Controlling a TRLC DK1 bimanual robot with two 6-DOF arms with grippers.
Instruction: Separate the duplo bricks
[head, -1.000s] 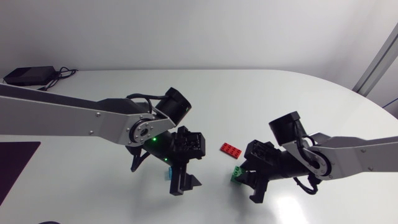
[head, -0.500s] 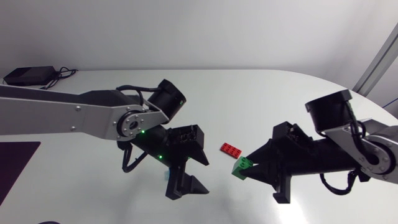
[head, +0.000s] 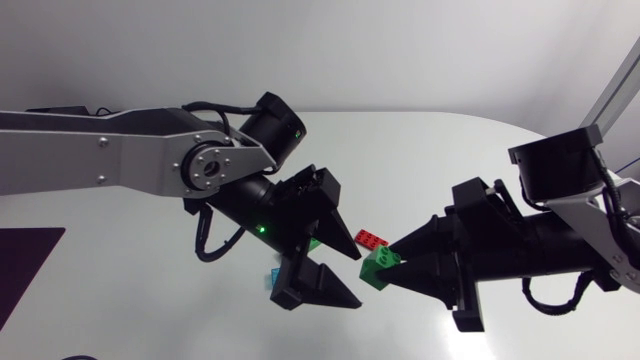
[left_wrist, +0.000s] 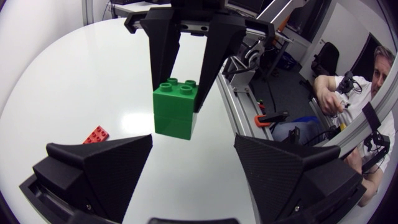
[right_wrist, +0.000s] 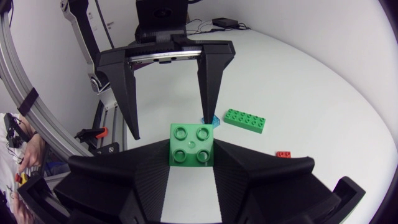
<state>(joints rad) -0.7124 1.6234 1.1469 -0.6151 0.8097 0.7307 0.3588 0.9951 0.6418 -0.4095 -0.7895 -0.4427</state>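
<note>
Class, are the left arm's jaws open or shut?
Open. On the left gripper the jaws stand wide apart, touching nothing; the green brick stack sits ahead, held by the right gripper.

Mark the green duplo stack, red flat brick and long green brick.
green duplo stack (left_wrist: 175, 116), left wrist view, front face.
red flat brick (head: 371, 238), head view, studded top.
long green brick (right_wrist: 245, 119), right wrist view, studded top.

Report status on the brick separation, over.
Right jaws shut on green stack, held above the table. Left jaws open, facing stack, not touching. Red brick and long green brick lie below; nothing between jaws and stack.
</note>
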